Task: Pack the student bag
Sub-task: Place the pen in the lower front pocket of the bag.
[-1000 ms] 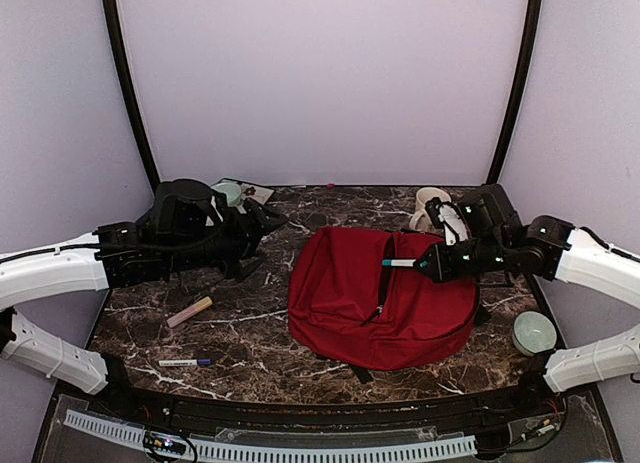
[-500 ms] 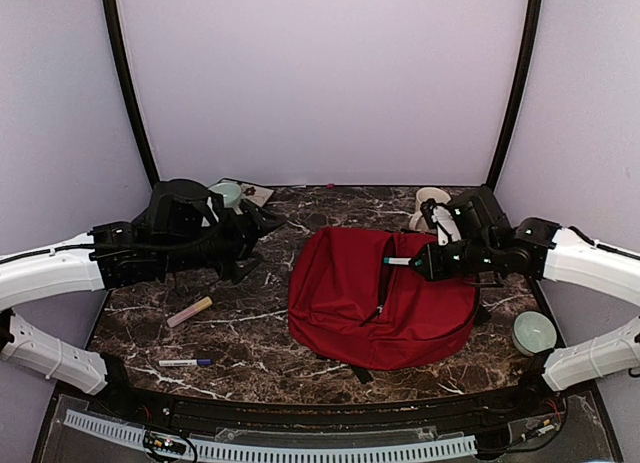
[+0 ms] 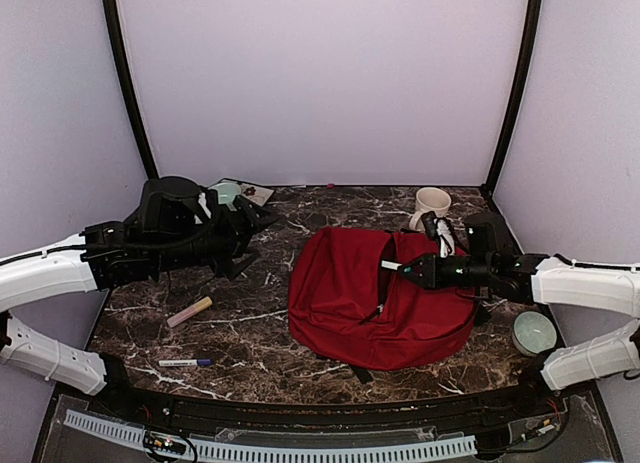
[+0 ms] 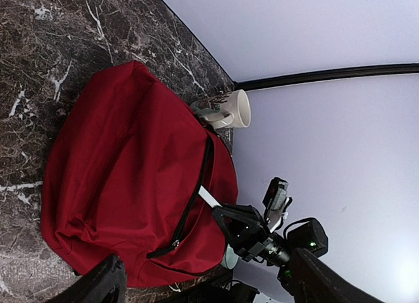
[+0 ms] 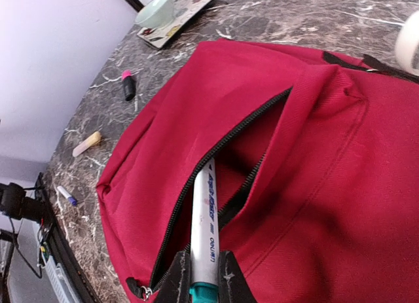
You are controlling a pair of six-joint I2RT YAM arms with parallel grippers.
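**Pen at the mouth of the bag, left claw wide and idle**

We read the clock face on the top view, with 12 o'clock at the far wall.

Our right arm comes in from 3 o'clock, its forearm low and nearly level over the table, and the right gripper points toward 9 o'clock. It is clenched on a pen with a white barrel and a teal end, which it grips near the teal end. The other end of the pen is aimed into the unzipped slot.

The student bag lies flat on the marble table, right of centre and directly under this claw. Its dark zipper gapes along a line from about 12 to 6 o'clock. In the right wrist view the pen lies right along that gap. We cannot tell whether its tip is touching the fabric.

Our left arm sweeps in from 9 o'clock, elbow raised, and carries the left gripper above the table. Its fingers are spread wide with nothing between them. From this claw the bag sits at about 4 o'clock, near but apart.

A cream mug lies just beyond the bag at 12 o'clock. A highlighter and a blue-capped marker lie well apart from the bag toward 8 o'clock.
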